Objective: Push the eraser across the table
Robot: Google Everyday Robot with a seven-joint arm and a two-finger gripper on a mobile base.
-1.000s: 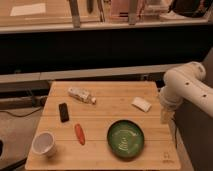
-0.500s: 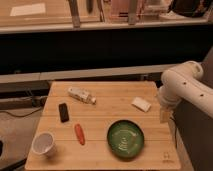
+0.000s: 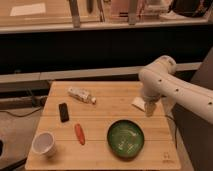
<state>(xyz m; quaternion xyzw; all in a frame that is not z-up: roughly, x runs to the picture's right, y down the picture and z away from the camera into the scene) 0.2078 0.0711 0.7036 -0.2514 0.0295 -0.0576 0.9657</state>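
Black flat eraser [image 3: 63,111]; gripper [image 3: 149,110] beside white block [image 3: 138,103]

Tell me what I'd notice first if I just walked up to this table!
Probably the big white robot arm on the right, its gripper hanging by a white block at the right edge of the table. Then the bright green bowl near the front. The little black eraser lies far away on the left side.
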